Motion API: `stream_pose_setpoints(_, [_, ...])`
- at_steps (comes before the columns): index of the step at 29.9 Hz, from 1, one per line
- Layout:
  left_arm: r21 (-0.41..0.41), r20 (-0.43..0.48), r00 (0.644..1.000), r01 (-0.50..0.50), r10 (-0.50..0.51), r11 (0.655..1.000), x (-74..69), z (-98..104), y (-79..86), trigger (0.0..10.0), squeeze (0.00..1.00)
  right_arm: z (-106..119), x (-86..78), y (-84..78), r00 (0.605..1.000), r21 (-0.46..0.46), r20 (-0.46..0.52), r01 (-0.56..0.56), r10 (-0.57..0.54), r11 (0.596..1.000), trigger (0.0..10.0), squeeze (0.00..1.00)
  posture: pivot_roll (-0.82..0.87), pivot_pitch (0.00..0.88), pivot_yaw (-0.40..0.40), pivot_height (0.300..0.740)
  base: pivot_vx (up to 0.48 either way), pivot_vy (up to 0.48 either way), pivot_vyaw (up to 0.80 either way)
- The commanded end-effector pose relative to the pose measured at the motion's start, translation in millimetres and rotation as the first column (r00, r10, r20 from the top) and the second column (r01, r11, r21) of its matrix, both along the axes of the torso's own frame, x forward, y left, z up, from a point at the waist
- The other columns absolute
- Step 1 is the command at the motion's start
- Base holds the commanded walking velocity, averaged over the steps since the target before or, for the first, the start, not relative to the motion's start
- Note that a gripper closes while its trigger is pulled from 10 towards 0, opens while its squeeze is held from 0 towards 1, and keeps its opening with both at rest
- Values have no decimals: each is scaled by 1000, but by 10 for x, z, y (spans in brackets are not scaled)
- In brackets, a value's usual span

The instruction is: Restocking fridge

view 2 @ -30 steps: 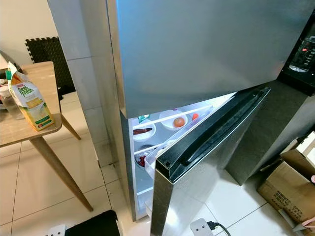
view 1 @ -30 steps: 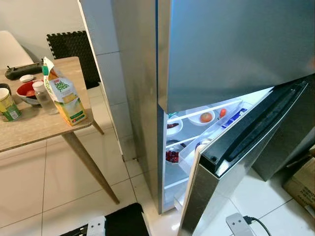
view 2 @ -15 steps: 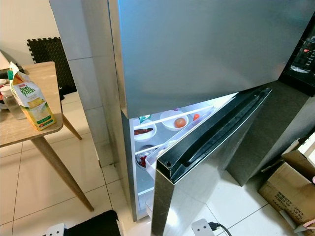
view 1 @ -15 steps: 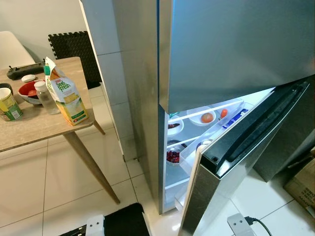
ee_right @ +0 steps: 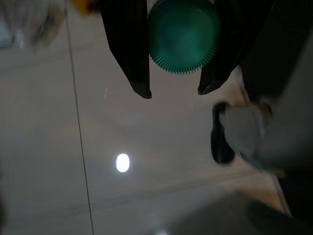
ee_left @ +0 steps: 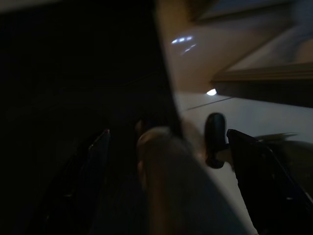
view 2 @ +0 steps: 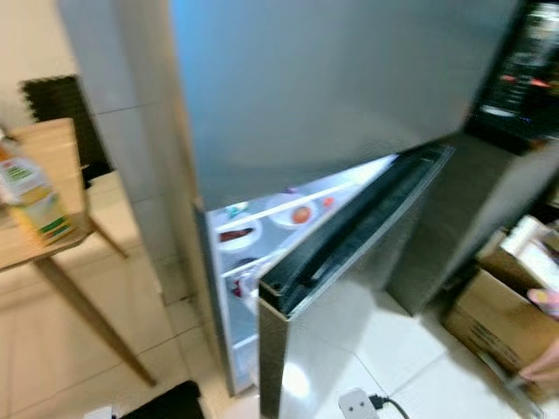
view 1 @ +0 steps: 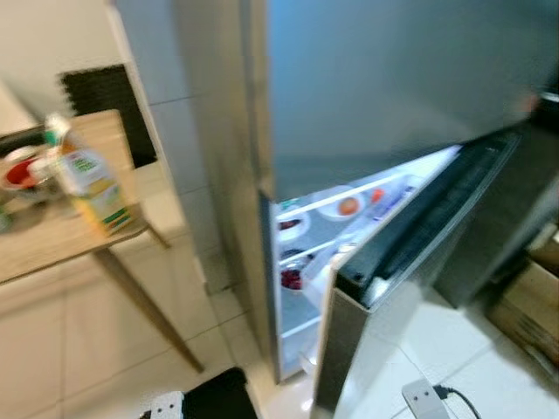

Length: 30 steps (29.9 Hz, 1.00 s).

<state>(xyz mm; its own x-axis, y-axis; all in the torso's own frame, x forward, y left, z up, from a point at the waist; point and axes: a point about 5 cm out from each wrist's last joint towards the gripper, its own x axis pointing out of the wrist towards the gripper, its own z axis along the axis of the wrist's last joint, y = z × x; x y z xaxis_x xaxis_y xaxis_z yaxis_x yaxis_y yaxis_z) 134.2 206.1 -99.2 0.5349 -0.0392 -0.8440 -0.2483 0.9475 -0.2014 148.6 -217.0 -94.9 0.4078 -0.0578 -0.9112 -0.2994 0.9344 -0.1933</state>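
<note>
A juice carton and red bowl stand on the wooden table.

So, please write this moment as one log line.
fridge lower door ajar | right gripper holds green cap | juice carton on table

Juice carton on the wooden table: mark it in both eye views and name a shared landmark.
Left eye view: yellow-green cardboard juice carton stands upper left, near the wooden table's right edge.
Right eye view: carton at the far left edge, on the table.
Shared landmark: the silver fridge door, ajar.
</note>
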Motion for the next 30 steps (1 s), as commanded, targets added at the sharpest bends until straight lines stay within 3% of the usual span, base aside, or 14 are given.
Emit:
stream_pose_setpoints(1, [-1, -16, 1000, 6, -6, 1000, -33, -15, -13, 10000, 0, -11, -33, -10, 1000, -1, -16, 5, -5, 1000, 10000, 0, -44, 0, 12, 740, 0, 0, -781])
stream_pose_setpoints(23, [10, -25, 1000, 3, -3, 1000, -100, -36, -18, 10000, 0, -23, -55, 19, 1000, 13, -16, 4, -4, 1000, 10000, 0, -43, 0, 5, 740, 0, 0, -776])
stream_pose_setpoints(30, [9, -26, 1000, 1, 0, 1000, -102, -39, -28, 10000, 0, -18, -44, 14, 1000, 8, -9, 0, 0, 1000, 10000, 0, -42, 0, 2, 740, 0, 0, 0])
